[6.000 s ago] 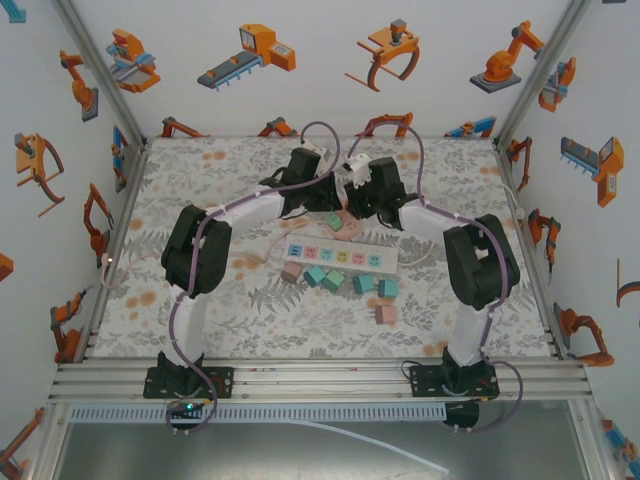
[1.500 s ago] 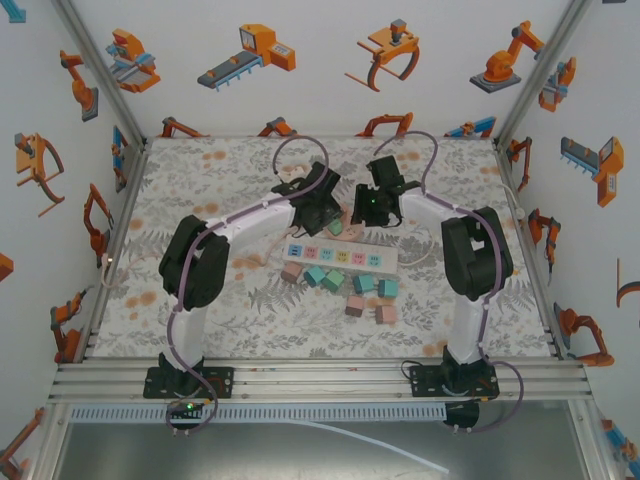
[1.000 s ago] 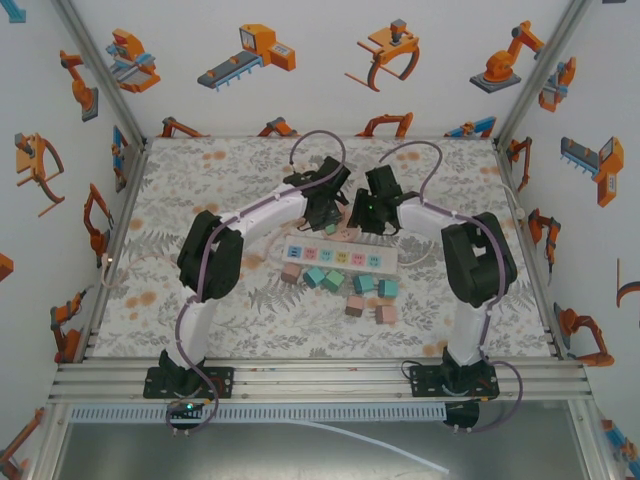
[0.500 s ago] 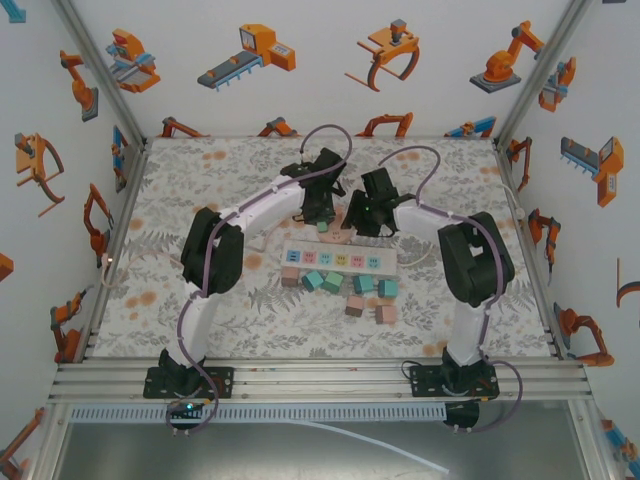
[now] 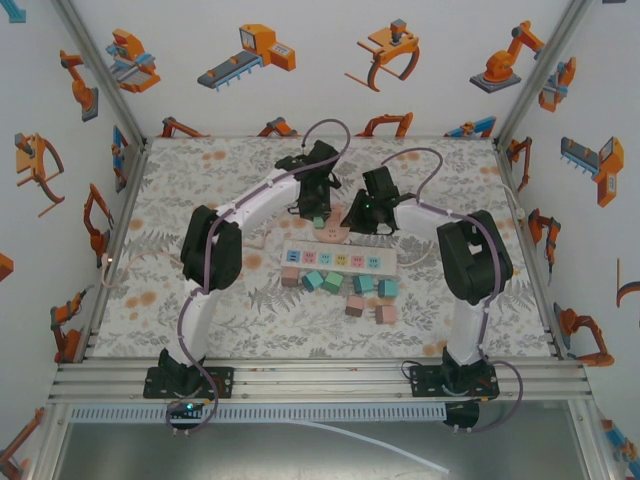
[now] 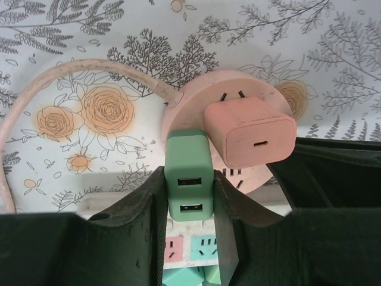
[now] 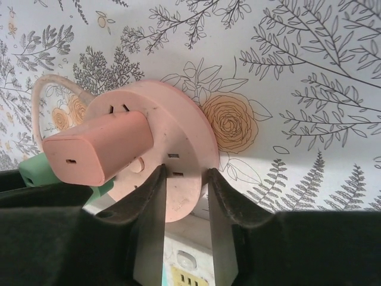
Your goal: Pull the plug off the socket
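Observation:
A round pink socket (image 6: 196, 98) lies on the flowered table, with a green plug (image 6: 187, 155) and a pink plug (image 6: 250, 131) standing in it. My left gripper (image 6: 189, 179) is shut on the green plug's sides, its two USB ports facing the camera. My right gripper (image 7: 183, 173) is shut on the near rim of the pink socket (image 7: 172, 125), beside the pink plug (image 7: 95, 146). From above, both grippers (image 5: 318, 215) (image 5: 350, 222) meet over the socket (image 5: 333, 232) behind the power strip.
A white power strip (image 5: 340, 258) with coloured outlets lies just in front of the socket. Several loose pink and green plugs (image 5: 345, 285) sit in front of it. The socket's pink cord (image 6: 71, 68) loops off to the left.
My right gripper's fingers have closed on the socket's rim. The left arm has shifted slightly back with the green plug still gripped.

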You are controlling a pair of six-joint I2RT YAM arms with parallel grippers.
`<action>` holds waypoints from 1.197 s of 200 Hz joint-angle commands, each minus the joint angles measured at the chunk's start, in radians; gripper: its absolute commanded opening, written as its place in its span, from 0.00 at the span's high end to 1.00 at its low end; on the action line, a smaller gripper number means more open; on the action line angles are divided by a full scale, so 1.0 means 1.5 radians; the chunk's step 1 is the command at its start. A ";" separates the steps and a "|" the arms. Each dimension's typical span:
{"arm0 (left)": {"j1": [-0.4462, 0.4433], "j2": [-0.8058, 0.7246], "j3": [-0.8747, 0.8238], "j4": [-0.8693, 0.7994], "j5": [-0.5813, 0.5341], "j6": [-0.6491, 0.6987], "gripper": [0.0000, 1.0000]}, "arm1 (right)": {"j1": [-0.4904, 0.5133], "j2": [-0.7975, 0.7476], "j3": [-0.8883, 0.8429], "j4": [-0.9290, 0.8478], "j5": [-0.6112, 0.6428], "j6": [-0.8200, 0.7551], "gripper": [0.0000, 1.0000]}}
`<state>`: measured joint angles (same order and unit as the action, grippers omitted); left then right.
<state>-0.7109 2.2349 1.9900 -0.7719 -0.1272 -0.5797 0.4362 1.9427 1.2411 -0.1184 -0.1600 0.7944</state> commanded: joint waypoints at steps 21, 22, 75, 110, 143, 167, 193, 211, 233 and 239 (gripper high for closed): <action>-0.014 -0.006 0.096 0.004 0.021 0.057 0.91 | 0.012 0.045 -0.046 -0.076 0.080 -0.008 0.73; -0.015 -0.005 0.097 0.003 0.016 0.060 0.91 | 0.012 0.045 -0.047 -0.076 0.081 -0.008 0.73; -0.068 0.066 0.121 -0.059 -0.213 0.214 0.95 | 0.021 0.060 -0.031 -0.096 0.099 -0.028 0.73; -0.069 0.062 0.120 -0.054 -0.140 0.220 0.95 | 0.023 0.072 -0.021 -0.099 0.099 -0.032 0.73; -0.045 0.004 0.068 0.032 0.036 0.162 0.97 | 0.024 0.078 -0.017 -0.107 0.103 -0.032 0.73; -0.004 -0.036 0.013 0.108 0.145 0.066 0.98 | 0.024 0.077 -0.013 -0.118 0.111 -0.040 0.73; 0.002 -0.047 0.000 0.123 0.165 0.071 0.99 | 0.024 0.074 -0.011 -0.123 0.112 -0.046 0.73; -0.019 -0.038 0.003 0.097 0.124 0.117 1.00 | 0.024 0.058 -0.017 -0.095 0.087 -0.056 0.71; -0.016 -0.029 -0.022 0.084 0.083 0.108 1.00 | 0.023 0.010 -0.045 -0.012 0.012 -0.061 0.52; -0.013 -0.030 -0.032 0.089 0.085 0.100 1.00 | 0.023 0.003 -0.046 -0.003 -0.002 -0.053 0.46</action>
<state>-0.6899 2.2471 1.9778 -0.6918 -0.0822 -0.4026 0.4614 1.9446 1.2469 -0.1005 -0.0952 0.7456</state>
